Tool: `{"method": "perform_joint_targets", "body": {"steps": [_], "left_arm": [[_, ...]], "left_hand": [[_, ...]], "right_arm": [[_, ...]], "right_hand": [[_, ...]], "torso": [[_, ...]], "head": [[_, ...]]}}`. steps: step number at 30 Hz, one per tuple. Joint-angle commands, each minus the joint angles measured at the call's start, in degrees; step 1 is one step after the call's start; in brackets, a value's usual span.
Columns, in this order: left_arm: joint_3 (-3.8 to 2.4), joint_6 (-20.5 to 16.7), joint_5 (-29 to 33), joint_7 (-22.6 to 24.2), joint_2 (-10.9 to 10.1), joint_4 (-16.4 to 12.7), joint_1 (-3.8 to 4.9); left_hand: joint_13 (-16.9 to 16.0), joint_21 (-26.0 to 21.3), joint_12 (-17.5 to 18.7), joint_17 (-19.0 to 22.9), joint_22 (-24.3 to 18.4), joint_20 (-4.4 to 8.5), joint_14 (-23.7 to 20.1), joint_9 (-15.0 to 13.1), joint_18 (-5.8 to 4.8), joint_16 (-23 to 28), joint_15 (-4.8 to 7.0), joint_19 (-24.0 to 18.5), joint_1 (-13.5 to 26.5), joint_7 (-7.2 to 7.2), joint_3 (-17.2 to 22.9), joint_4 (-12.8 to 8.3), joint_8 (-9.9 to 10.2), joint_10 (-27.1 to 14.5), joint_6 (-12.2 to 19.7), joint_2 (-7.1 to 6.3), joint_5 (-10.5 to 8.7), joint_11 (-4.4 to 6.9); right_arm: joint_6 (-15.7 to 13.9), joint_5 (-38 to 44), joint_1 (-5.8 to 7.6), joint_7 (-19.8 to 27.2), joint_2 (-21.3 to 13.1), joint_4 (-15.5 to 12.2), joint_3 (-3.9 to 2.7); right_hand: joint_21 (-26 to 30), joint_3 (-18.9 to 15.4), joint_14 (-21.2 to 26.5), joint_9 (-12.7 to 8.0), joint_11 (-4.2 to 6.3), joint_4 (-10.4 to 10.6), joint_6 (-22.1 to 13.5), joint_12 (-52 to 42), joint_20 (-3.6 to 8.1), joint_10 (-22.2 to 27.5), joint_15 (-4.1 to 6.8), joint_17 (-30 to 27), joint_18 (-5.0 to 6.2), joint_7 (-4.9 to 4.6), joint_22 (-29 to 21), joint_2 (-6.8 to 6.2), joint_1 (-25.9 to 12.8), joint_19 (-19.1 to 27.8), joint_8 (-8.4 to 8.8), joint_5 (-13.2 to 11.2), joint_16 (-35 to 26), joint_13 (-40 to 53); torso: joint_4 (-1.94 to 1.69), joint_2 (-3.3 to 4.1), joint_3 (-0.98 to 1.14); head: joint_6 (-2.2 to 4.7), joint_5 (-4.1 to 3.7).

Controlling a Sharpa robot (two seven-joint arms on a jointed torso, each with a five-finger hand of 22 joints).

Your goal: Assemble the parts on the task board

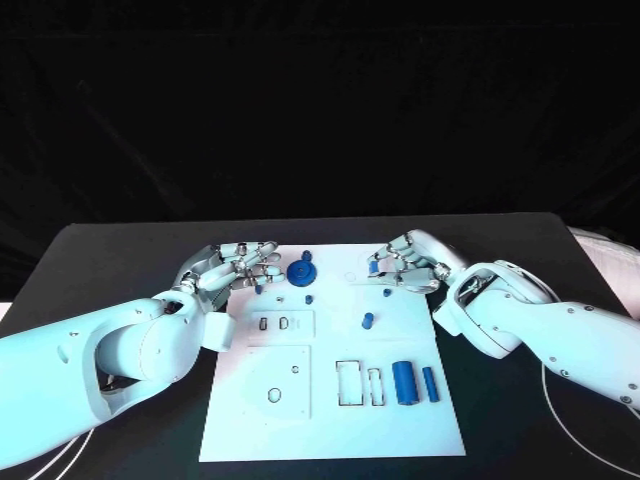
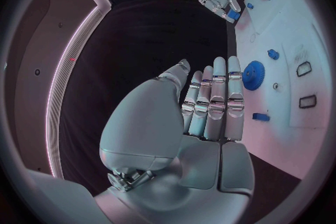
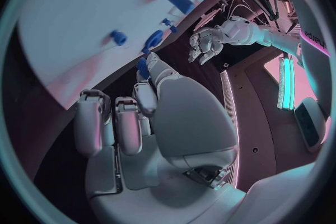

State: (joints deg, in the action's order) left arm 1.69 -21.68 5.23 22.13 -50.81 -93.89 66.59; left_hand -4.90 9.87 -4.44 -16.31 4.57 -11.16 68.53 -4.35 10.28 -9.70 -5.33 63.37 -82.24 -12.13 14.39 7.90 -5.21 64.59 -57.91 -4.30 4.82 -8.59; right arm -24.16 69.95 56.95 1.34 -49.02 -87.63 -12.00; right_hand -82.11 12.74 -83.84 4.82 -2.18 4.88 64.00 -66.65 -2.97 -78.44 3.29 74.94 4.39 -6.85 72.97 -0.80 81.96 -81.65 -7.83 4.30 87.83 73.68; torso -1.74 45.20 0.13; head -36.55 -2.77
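Head view is showing the right hand (image 1: pixel 407 262) pinching a small blue part (image 1: pixel 376 268) that could be slipping out, while the left hand (image 1: pixel 238 266) is hovering with fingers apart.

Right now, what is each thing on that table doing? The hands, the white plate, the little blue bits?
Left hand: open, fingers straight, holding nothing, at the board's far left corner.
Right hand: fingers curled, pinching a small blue part over the board's far right area.
Task board: flat on the table.
Blue gear: on the board beside the left hand, not held.
Two blue cylinders: lying side by side, untouched.
Small blue peg: mid-board, untouched.
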Motion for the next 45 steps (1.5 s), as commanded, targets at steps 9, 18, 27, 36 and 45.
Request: {"method": "perform_joint_targets", "body": {"steps": [9, 18, 27, 36, 45], "left_arm": [[-0.05, 1.10, 0.39, 1.55, -0.27, 2.12, 0.05], [-0.05, 1.03, 0.54, 1.81, -0.45, 2.95, 0.09], [-0.06, 0.98, 0.72, 1.89, -0.40, 3.25, 0.14], [-0.06, 1.09, 0.94, 1.87, -0.29, 3.03, 0.15], [-0.06, 1.23, 1.04, 1.77, -0.09, 2.90, 0.15]], "left_hand": [[0.05, -0.35, 0.37, -0.08, -0.06, -0.01, -0.30, -0.08, 0.03, 0.21, 0.17, 0.35, -0.25, 0.02, 0.20, -0.31, 0.29, -0.45, 0.31, 0.19, -0.10, 0.09], [0.05, -0.35, 0.37, -0.08, -0.06, -0.01, -0.30, -0.08, 0.03, 0.21, 0.17, 0.35, -0.25, 0.02, 0.20, -0.31, 0.29, -0.45, 0.31, 0.19, -0.10, 0.09], [0.05, -0.35, 0.37, -0.08, -0.06, -0.01, -0.30, -0.08, 0.03, 0.21, 0.17, 0.35, -0.25, 0.02, 0.20, -0.31, 0.29, -0.45, 0.31, 0.19, -0.10, 0.09], [0.05, -0.35, 0.37, -0.08, -0.06, -0.01, -0.30, -0.08, 0.03, 0.21, 0.17, 0.35, -0.25, 0.02, 0.20, -0.31, 0.29, -0.45, 0.31, 0.19, -0.10, 0.09], [0.05, -0.35, 0.37, -0.08, -0.06, -0.01, -0.30, -0.08, 0.03, 0.21, 0.17, 0.35, -0.25, 0.02, 0.20, -0.31, 0.29, -0.45, 0.31, 0.19, -0.10, 0.09]], "right_arm": [[-0.28, 11.76, -0.12, -15.22, 6.93, -5.46, 1.30], [1.32, 16.43, -0.80, -18.59, 12.24, -3.91, 3.36], [2.75, 18.84, -1.41, -19.66, 15.36, -2.24, 4.89], [4.64, 20.39, -1.91, -20.38, 16.18, -2.16, 5.62], [5.63, 21.49, -1.97, -21.90, 16.31, -1.29, 5.87]], "right_hand": [[0.03, 0.56, -4.89, 0.48, 1.76, -0.34, 1.77, 1.19, 0.19, -1.14, 0.13, 9.16, -0.84, 1.70, -0.24, 0.36, -0.86, -0.02, 0.43, 1.94, -0.72, -2.68], [0.10, 0.67, -4.80, 0.48, 1.77, -0.45, 1.86, 1.22, 0.19, -1.18, 0.14, 8.75, -0.81, 1.73, -0.37, 0.23, -1.11, 0.03, 0.42, 2.45, -0.94, -2.67], [0.14, 0.69, -4.78, 0.46, 1.77, -0.50, 1.82, 1.60, 0.19, -1.02, 0.14, 8.63, -0.79, 1.72, -0.44, 0.08, -1.26, 0.06, 0.46, 2.62, -1.00, -2.94], [0.15, 0.71, -4.73, 0.42, 1.75, -0.59, 1.76, 1.80, 0.18, -0.92, 0.14, 8.39, -0.79, 1.68, -0.46, -0.14, -1.46, 0.07, 0.53, 2.81, -1.14, -3.06], [0.24, 0.66, -4.70, 0.38, 1.72, -0.69, 1.71, 2.10, 0.16, -0.80, 0.12, 8.22, -0.76, 1.63, -0.60, -0.55, -1.79, 0.13, 0.61, 2.88, -1.24, -3.24]], "torso": [[-0.61, -1.05, -1.01], [-0.77, -1.59, -1.64], [-0.77, -1.53, -1.66], [-0.65, -1.41, -1.50], [-0.70, -1.46, -1.48]], "head": [[-1.53, 1.03], [-2.47, 1.87], [-2.69, 2.37], [-3.27, 2.79], [-3.32, 2.90]]}}
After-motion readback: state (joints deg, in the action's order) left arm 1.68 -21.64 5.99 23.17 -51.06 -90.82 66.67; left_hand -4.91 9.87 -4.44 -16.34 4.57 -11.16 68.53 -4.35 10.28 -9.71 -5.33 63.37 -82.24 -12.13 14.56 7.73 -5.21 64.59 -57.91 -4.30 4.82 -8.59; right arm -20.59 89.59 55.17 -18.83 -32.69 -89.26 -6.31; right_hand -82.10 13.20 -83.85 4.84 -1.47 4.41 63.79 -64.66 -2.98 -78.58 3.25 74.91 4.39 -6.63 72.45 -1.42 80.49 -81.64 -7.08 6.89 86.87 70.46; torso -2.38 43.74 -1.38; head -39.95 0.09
